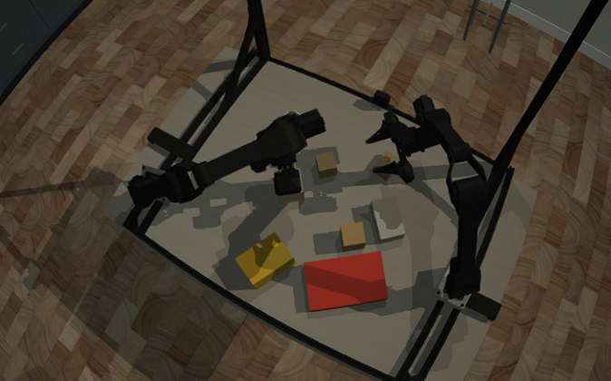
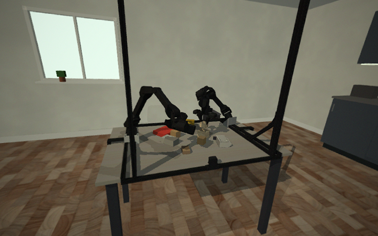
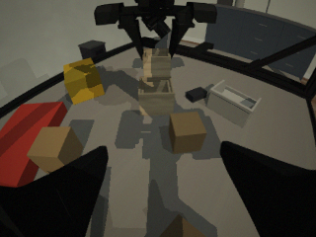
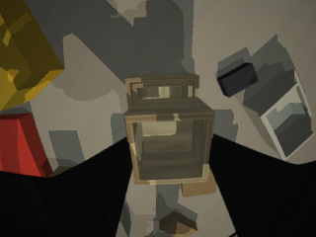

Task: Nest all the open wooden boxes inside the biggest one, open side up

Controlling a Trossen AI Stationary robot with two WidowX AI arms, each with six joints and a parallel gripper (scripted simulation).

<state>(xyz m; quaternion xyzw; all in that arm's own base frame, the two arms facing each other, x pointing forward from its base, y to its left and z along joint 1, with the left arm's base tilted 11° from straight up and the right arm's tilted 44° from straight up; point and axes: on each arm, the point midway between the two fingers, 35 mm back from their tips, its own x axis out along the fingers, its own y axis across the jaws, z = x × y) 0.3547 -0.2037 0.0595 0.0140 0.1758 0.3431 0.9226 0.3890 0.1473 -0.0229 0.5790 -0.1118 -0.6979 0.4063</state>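
A pale wooden box (image 3: 155, 105) (image 2: 202, 132) stands open side up on the table. My right gripper (image 4: 169, 140) (image 3: 156, 59) is shut on another wooden box (image 4: 170, 180) (image 3: 159, 69), whose mouth faces the right wrist camera. Inner edges show in that mouth; I cannot tell whether smaller boxes sit inside. In the right wrist view the held box partly hides the standing one; its exact height is unclear. My left gripper (image 3: 165, 150) (image 1: 372, 155) is open and empty, across the table, pointing towards the right gripper.
A red block (image 1: 345, 282), a yellow block (image 1: 265, 260), a grey-white block (image 1: 387, 220) and brown blocks (image 1: 352, 235) (image 3: 187, 132) lie around. A white open tray (image 3: 229, 106) and a small dark block (image 3: 197, 94) are beside the standing box. A frame (image 1: 328, 80) edges the table.
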